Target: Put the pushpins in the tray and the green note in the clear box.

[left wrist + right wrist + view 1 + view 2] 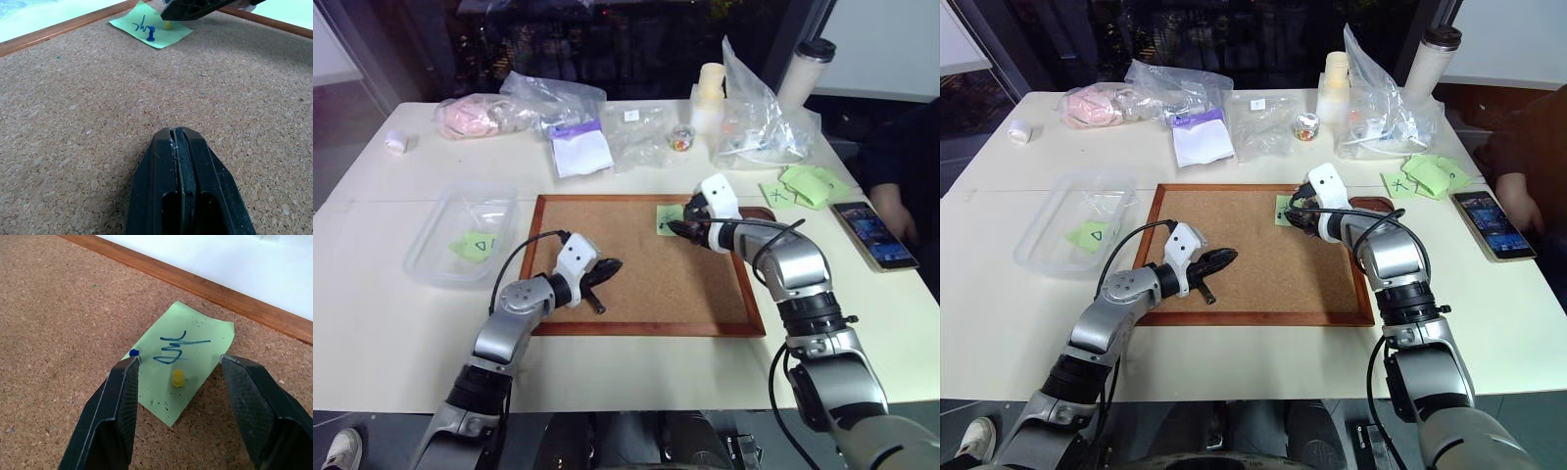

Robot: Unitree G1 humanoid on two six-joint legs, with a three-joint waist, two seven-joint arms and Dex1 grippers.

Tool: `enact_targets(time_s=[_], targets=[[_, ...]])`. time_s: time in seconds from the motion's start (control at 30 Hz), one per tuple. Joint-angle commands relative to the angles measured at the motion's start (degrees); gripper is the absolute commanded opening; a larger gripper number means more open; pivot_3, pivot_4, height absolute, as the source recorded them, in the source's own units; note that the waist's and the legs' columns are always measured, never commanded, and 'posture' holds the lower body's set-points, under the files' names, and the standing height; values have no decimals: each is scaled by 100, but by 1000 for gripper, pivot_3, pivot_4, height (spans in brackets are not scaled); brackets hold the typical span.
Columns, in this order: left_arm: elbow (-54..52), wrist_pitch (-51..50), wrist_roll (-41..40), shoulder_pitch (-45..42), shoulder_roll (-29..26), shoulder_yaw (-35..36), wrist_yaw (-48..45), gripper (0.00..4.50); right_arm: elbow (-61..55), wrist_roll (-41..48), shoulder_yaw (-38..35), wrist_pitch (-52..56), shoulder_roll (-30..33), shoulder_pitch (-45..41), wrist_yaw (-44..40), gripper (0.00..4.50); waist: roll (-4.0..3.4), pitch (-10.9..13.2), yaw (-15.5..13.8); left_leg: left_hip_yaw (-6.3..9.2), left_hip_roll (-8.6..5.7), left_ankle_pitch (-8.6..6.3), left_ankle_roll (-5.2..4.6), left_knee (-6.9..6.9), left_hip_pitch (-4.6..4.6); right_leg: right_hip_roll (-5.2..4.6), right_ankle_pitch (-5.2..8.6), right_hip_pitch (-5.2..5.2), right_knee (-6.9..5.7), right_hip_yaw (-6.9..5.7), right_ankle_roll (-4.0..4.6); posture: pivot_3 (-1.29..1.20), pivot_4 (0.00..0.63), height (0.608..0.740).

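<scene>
My right tool [178, 382] hangs over the small square pale green sticky note with the blue scribble [183, 357], fingers spread apart, nothing held. Yellow-headed pushpin [178, 378] stands in the note midway between my fingertips; blue-headed pushpin [133, 352] sits at the note's edge, right by the tip of one finger [117, 401]. Can't tell if that finger touches it. Note lies flat on the large wood-framed cork board [636, 274], near the frame rail just beyond the right tool.

My left tool [604, 267] is pressed together, empty, hovering low over bare cork well short of the note; in its wrist view both pins show ahead of it, with the right tool's finger above them.

Small dark reddish-brown tray [756, 212] peeks out just behind the right tool, off the board's far corner. Shallow see-through plastic box with rounded corners [440, 257] rests on the white surface [372, 323] beyond the left tool's outer side, with a green triangle-marked note [475, 245] inside.
</scene>
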State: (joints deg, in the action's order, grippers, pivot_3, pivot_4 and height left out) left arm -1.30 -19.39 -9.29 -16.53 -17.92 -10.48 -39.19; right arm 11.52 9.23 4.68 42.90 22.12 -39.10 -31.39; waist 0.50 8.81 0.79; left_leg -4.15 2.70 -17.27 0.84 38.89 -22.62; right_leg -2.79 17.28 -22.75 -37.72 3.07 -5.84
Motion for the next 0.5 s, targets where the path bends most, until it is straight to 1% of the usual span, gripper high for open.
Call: enact_targets(time_s=[0.03, 0.3, 0.33, 0.37, 0.43, 0.47, 0.5], targets=[[9, -120, 39, 123, 3, -155, -26, 0, -29, -18, 12, -193, -8, -143, -72, 2690, 0, 0, 2, 0, 0, 0, 0, -1, 0, 0, 0, 0, 0, 0, 0, 0, 150, 740], [-8, -101, 36, 182, -76, -122, -65, 0, 163, -81, 105, -355, -26, -114, -124, 2690, 0, 0, 11, -1, 1, 0, 0, -12, 0, 0, 0, -2, 11, 0, 0, 0, 150, 740], [-12, -106, 34, 186, -78, -119, -59, 0, 175, -107, 136, -393, -21, -106, -144, 2145, 0, 0, 13, -1, 1, 0, 0, -15, 0, 0, 0, -2, 13, 0, 0, 0, 150, 740], [-24, -110, 33, 198, -81, -118, -55, 0, 169, -117, 146, -405, -25, -97, -154, 1776, 0, 0, 15, -1, 1, 0, 0, -17, 0, 0, 0, -2, 15, 0, 0, 0, 150, 740], [-39, -118, 28, 213, -84, -116, -50, 0, 136, -106, 128, -399, -35, -87, -170, 879, 0, 0, 16, -2, 2, 0, 0, -22, 0, 0, 0, -3, 17, 0, 0, 0, 150, 740], [-39, -122, 26, 216, -82, -113, -44, 0, 120, -100, 118, -402, -34, -84, -180, 345, 0, 0, 16, -2, 2, 0, 0, -23, 0, 0, 0, -3, 18, 0, 0, 0, 150, 740], [-32, -123, 25, 215, -78, -112, -41, 0, 112, -101, 105, -405, -32, -86, -177, 9, 0, 0, 18, -2, 2, 0, 0, -24, 0, 0, 0, -4, 19, 0, 0, 0, 150, 740]])
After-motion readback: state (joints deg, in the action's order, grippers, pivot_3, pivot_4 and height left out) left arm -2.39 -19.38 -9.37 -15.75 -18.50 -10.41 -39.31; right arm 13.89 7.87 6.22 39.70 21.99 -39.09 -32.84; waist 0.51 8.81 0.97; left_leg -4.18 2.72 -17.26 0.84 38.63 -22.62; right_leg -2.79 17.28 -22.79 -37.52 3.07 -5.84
